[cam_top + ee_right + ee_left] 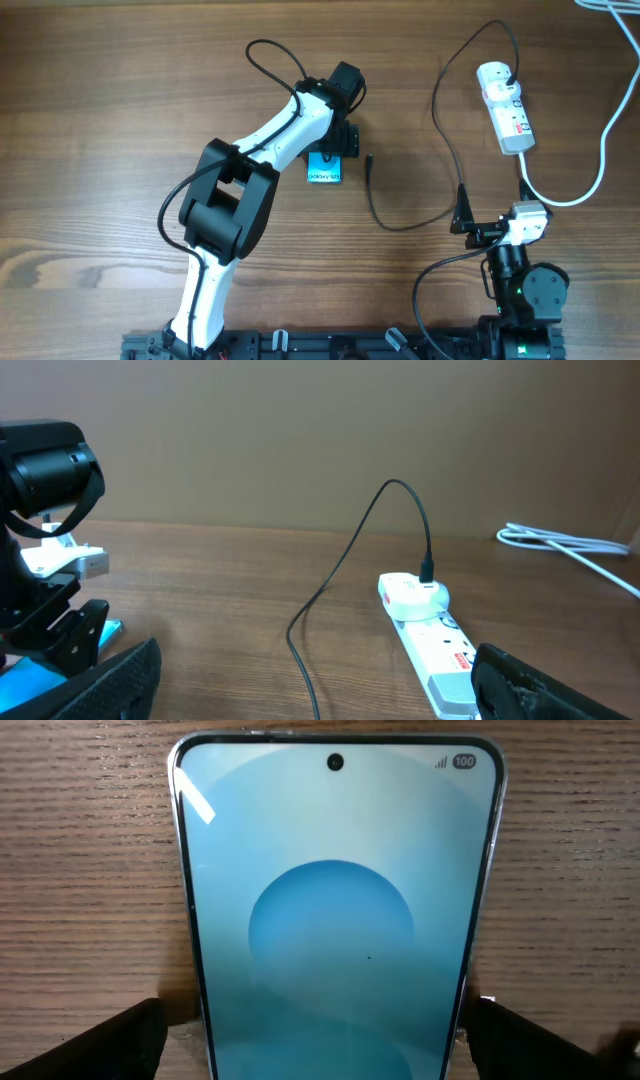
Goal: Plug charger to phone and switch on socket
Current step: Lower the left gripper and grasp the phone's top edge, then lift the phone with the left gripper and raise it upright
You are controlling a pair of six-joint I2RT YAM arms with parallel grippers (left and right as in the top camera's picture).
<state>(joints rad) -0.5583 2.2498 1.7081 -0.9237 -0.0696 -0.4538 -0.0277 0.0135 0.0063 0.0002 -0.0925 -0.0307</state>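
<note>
Centre: flat rectangular phone [335, 920], cyan-teal screen, darker blue circle, pale edge. Far right: long white plastic power strip [507, 122], red switch marks. Thin cable [434, 105] black. Wooden table [100, 120] brown, streaky grain.

Brown wooden table [100, 120] with fine dark grain running side to side; beyond its far edge, a plain matte tan wall [300, 430].

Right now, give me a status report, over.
Left gripper open, straddling phone. Right gripper open, empty. Unplugged charger beside phone. No obstruction seen.
</note>
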